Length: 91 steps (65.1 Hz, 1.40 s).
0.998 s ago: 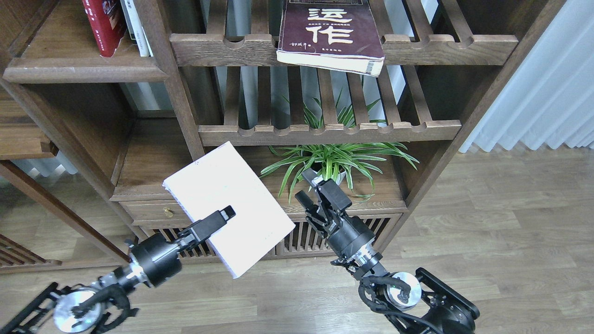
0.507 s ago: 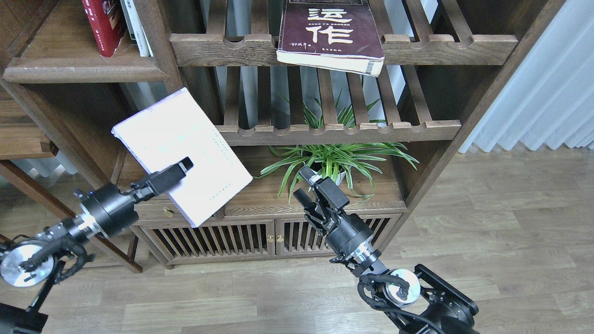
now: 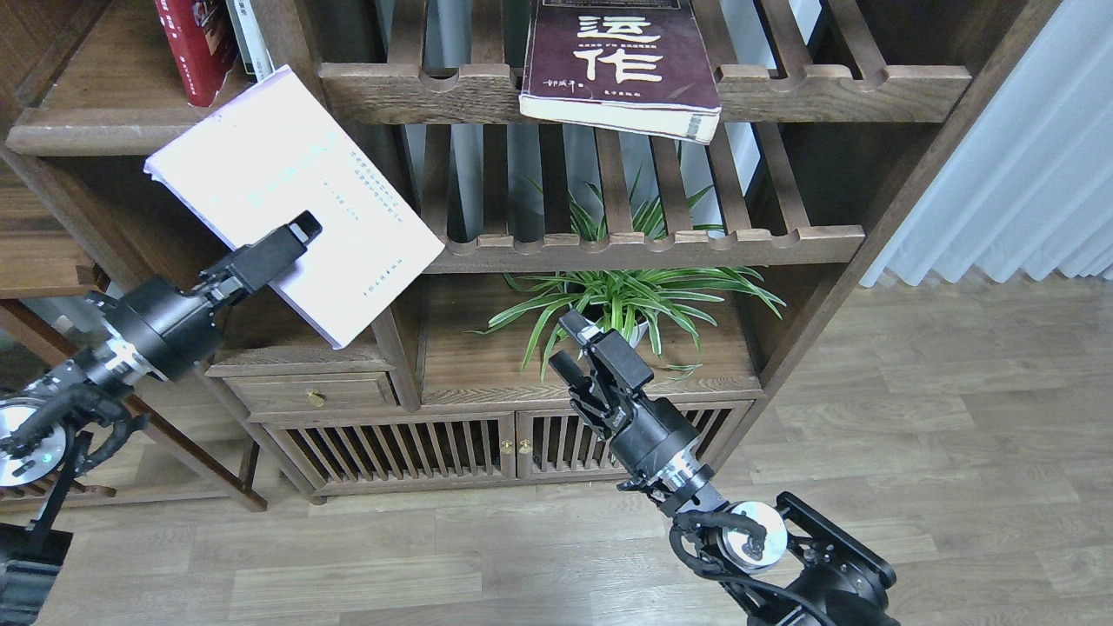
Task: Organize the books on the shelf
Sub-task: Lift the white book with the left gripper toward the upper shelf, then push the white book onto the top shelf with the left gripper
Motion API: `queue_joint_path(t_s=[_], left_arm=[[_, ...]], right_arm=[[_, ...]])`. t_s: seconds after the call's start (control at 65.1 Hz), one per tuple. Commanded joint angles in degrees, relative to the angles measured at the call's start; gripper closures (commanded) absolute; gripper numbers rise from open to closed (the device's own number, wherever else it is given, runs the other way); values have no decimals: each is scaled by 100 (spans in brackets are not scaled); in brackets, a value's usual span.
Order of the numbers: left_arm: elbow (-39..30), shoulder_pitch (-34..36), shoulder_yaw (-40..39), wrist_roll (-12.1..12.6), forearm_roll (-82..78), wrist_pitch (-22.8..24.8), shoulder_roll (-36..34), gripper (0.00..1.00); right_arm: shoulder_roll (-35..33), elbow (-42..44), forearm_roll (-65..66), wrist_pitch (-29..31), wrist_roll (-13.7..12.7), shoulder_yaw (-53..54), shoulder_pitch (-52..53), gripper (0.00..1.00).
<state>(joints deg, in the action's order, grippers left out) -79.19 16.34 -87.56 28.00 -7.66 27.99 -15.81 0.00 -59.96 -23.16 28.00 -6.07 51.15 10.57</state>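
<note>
Head view of a dark wooden bookcase (image 3: 348,174) with both arms raised before it. The left gripper (image 3: 291,239) is clamped on the lower edge of the pale white-lavender paperback (image 3: 287,187), one black finger lying across its cover; the book is held in the air, tilted, with its upper corner just in front of the rounded front edge of the solid dark-brown shelf (image 3: 130,122) at upper left, and its lower corner in front of the bookcase upright. On that shelf the red paperback (image 3: 196,48) leans against thin white-spined books (image 3: 252,43) at its right. The larger maroon paperback (image 3: 617,65), with big white Chinese characters on its cover, lies flat on the upper slatted rack (image 3: 826,83), its near edge overhanging the notched front rail. A second slatted rack (image 3: 626,248) sits below it. The right gripper (image 3: 578,348) hangs free and holds nothing, its fingers wide open, in front of a green spider plant (image 3: 635,296) that stands on the lower board. Beneath are a small drawer (image 3: 304,396) with a brass knob and slatted cabinet doors (image 3: 409,452). A pale curtain (image 3: 1017,174) hangs at right over the wood-plank floor (image 3: 913,417).
</note>
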Motion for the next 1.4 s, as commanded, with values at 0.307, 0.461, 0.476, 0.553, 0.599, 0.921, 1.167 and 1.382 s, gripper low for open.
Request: queue_joint_path(t_s=[0.307, 0.461, 0.476, 0.553, 0.599, 0.921, 1.167, 1.382], left_arm=[[0, 264, -516, 0, 89, 1, 7, 100], [0, 273, -938, 0, 265, 1, -19, 99], [0, 273, -982, 0, 283, 1, -19, 99], [9, 264, -1096, 0, 292, 1, -19, 99], [9, 264, -1149, 0, 292, 1, -19, 99], [9, 264, -1387, 0, 292, 1, -28, 98], [9, 273, -1773, 0, 265, 1, -80, 98], [35, 387, -2213, 0, 169, 1, -353, 100]], right_arm=[[0, 125, 13, 0, 0, -9, 130, 4], [0, 160, 13, 0, 0, -9, 130, 4], [0, 169, 13, 0, 0, -9, 130, 4], [0, 169, 13, 0, 0, -9, 130, 4], [0, 169, 13, 0, 0, -9, 130, 4], [0, 169, 22, 0, 0, -35, 130, 4], [0, 169, 66, 0, 0, -35, 95, 4], [0, 169, 92, 0, 0, -35, 86, 4]])
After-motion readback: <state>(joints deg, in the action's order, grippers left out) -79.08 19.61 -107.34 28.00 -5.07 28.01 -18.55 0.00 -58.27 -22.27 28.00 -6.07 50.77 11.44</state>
